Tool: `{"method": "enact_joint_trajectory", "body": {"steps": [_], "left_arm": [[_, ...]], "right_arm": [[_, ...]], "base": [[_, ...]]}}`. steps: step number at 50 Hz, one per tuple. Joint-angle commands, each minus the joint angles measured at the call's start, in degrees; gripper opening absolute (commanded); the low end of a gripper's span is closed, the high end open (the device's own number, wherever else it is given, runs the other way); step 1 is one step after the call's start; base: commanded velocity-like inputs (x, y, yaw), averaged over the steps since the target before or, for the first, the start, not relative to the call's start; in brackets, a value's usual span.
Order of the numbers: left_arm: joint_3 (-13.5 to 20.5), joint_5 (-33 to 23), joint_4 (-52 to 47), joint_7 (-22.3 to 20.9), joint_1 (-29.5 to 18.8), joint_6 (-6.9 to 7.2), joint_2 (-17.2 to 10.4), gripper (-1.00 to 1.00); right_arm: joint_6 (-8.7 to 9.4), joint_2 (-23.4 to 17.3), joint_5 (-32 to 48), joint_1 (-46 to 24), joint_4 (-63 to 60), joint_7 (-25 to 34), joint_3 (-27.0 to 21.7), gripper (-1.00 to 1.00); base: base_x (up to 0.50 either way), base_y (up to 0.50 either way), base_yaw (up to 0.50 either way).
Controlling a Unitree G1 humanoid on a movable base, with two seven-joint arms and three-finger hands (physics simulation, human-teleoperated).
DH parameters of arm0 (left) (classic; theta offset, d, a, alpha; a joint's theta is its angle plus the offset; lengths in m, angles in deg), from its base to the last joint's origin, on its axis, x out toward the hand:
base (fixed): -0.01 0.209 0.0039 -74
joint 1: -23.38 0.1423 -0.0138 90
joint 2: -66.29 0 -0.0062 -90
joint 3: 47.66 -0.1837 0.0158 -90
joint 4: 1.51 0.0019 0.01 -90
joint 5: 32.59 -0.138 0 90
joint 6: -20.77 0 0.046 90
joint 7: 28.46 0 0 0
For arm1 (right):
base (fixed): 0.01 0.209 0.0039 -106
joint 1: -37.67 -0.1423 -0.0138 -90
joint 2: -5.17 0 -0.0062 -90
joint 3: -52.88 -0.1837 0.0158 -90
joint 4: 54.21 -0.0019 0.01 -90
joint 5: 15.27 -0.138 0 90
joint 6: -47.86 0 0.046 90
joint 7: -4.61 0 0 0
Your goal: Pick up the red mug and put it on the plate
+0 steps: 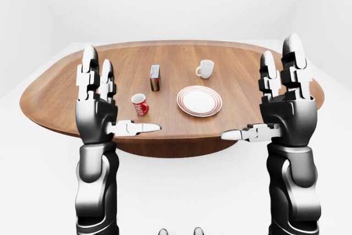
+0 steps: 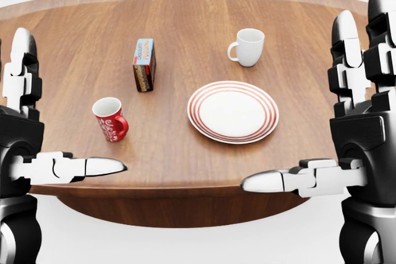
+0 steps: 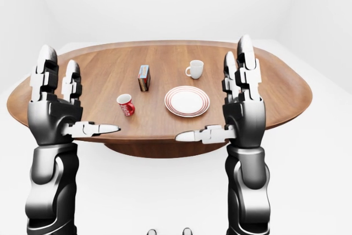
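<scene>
I am holding my left hand released near the red mug, lining up a grasp before the plate.
</scene>
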Motion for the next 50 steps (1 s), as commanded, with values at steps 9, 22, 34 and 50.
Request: {"method": "enact_joint_trajectory", "body": {"steps": [9,22,34,50], "left_arm": [[1.21,0.92,-0.19,0.38,-1.18,0.00,-1.08,1.00],[1.58,1.20,-0.40,0.37,-1.35,0.00,-1.33,1.00],[1.52,1.24,-0.24,0.37,-1.37,0.00,-1.33,1.00],[2.09,1.66,0.20,0.60,-1.67,0.00,-1.69,1.00]], "right_arm": [[0.00,-0.70,0.85,-0.36,-2.07,1.86,-1.01,1.00],[0.00,-0.77,1.25,-0.69,-2.33,2.39,-1.25,1.00],[0.00,-0.80,1.40,-0.59,-2.55,2.51,-1.46,1.00],[0.00,-0.94,0.60,-0.81,-2.86,1.62,-2.59,1.00]], "base": [[0.00,0.50,0.00],[0.00,0.50,0.00],[0.00,0.50,0.00],[0.00,0.15,0.00]]}}
